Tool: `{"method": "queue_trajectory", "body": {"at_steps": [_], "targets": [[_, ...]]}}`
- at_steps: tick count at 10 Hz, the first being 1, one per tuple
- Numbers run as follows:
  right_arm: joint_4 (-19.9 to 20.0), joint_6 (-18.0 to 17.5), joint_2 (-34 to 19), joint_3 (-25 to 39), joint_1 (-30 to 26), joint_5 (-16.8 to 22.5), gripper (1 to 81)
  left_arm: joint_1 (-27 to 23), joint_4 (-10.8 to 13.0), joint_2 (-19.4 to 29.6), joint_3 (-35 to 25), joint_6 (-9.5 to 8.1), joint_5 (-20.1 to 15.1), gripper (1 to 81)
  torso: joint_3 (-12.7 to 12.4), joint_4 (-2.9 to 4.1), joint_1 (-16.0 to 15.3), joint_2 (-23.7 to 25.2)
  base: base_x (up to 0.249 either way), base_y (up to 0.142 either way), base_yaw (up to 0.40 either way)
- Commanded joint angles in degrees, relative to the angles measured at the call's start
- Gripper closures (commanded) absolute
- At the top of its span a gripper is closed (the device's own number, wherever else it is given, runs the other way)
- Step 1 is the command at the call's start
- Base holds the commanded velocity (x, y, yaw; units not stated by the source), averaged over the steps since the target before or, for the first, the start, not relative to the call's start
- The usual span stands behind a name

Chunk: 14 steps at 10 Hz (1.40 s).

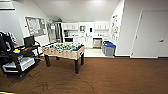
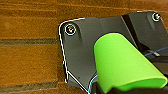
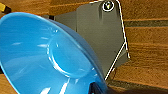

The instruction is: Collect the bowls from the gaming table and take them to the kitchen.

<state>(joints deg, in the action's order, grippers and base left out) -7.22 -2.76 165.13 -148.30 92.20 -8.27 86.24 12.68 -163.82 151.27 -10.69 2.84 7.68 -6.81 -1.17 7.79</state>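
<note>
In the left wrist view a bright green bowl [image 2: 122,65] hangs above the brown carpet, and my left gripper [image 2: 125,90] is shut on its rim. A blue bowl [image 3: 47,55] with its glossy inside facing the camera looms large in the right wrist view, with my right gripper [image 3: 97,89] shut on its edge. The kitchen [image 1: 82,32], with white cabinets and a counter, lies straight ahead at the far end of the room. The white-topped gaming table with board-game boxes is out of view.
A green-topped foosball table [image 1: 64,50] stands ahead to the left on the brown carpet. A black cart [image 1: 20,58] with equipment is at the far left, with cables [image 1: 42,85] on the floor nearby. Blue-lidded bins [image 1: 109,48] flank the kitchen entrance; a white door [image 1: 150,35] is on the right.
</note>
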Motion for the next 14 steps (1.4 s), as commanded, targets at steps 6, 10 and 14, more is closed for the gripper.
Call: {"method": "queue_trajectory", "body": {"at_steps": [6,10,14], "targets": [[-0.69,0.12,-0.83,-0.14,-2.76,2.46,81.1,-2.6,0.51,0.94,0.25,0.14,-2.4,81.1,0.02,0.0,0.02,0.0,0.0,0.0,0.0],[-0.69,0.12,-0.74,-0.31,-2.85,2.38,81.1,-2.6,0.33,0.86,0.25,0.14,-1.96,81.1,0.0,0.0,0.05,0.0,0.033,0.0,0.0],[-0.69,0.12,-0.74,-0.4,-2.76,2.38,81.1,-2.6,0.33,0.77,0.25,0.14,-1.96,81.1,0.0,0.0,0.09,0.05,0.166,0.0,0.0]]}}
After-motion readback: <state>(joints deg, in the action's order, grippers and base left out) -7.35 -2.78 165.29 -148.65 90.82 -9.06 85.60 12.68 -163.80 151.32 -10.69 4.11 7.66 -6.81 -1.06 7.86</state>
